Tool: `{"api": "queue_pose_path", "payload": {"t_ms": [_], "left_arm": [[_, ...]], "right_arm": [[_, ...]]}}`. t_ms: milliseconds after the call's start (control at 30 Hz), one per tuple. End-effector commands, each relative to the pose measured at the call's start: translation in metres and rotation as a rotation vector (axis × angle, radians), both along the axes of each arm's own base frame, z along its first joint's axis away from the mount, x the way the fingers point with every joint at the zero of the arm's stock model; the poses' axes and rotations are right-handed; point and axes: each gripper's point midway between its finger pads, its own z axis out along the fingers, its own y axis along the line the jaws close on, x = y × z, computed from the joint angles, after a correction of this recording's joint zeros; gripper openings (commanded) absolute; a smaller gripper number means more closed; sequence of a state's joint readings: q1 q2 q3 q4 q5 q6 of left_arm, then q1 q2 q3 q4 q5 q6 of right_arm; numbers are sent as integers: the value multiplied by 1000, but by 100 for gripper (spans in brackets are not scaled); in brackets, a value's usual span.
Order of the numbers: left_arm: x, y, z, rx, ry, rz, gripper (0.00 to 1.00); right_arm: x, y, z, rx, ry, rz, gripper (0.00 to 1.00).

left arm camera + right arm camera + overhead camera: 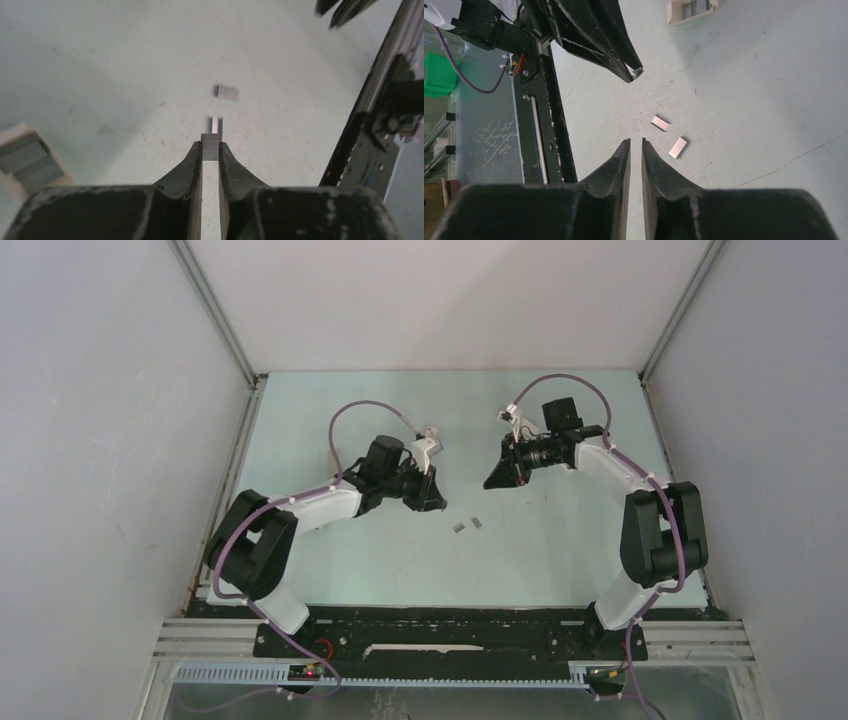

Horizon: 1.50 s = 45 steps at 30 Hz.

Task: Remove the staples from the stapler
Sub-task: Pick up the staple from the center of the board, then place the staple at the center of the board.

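Two short silvery staples [459, 527] [476, 522] lie side by side on the pale green table between the arms; the right wrist view shows them [660, 123] [678, 147] just beyond my right fingertips. A third staple strip [210, 146] is pinched at the tips of my left gripper [210, 145], held a little above the table. My left gripper [435, 504] hangs up and left of the lying strips. My right gripper [636, 141] hovers with its jaws a narrow gap apart and nothing between them. No stapler shows in any view.
A small cream-white box [25, 155] with grey contents lies on the table close to my left gripper, also seen far off as the box [691, 10]. The black base rail [541, 125] runs along the near edge. Grey walls enclose the table [560, 560].
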<state>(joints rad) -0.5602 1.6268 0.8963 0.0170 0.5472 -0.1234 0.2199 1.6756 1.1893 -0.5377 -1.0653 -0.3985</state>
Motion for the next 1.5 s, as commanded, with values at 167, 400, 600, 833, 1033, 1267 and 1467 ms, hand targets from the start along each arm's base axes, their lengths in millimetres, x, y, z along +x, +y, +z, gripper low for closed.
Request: {"api": "queue_pose_path", "payload": {"t_ms": [167,400,600,833,1033,1267,1467], "left_arm": [[21,-23,41,-307,17,84,7],[39,-28,15,-283,99,169,7],[45,-31,-6,-246,169,216,8],[46,-24,-27,-168,218,273,11],[51,-19,-32,-125,223,313,17],[52,-11,-30,-85,205,343,24],[56,-2,-16,-57,155,369,35]], "right_arm": [[-11,10,5,26,8,46,28],[-3,1,3,19,8,9,28],[0,-4,-1,10,21,-8,28],[0,-4,-4,9,29,-9,28],[2,-5,-7,-1,34,-16,28],[3,-6,-9,-10,38,-25,28],[4,-6,-10,-14,41,-31,28]]}}
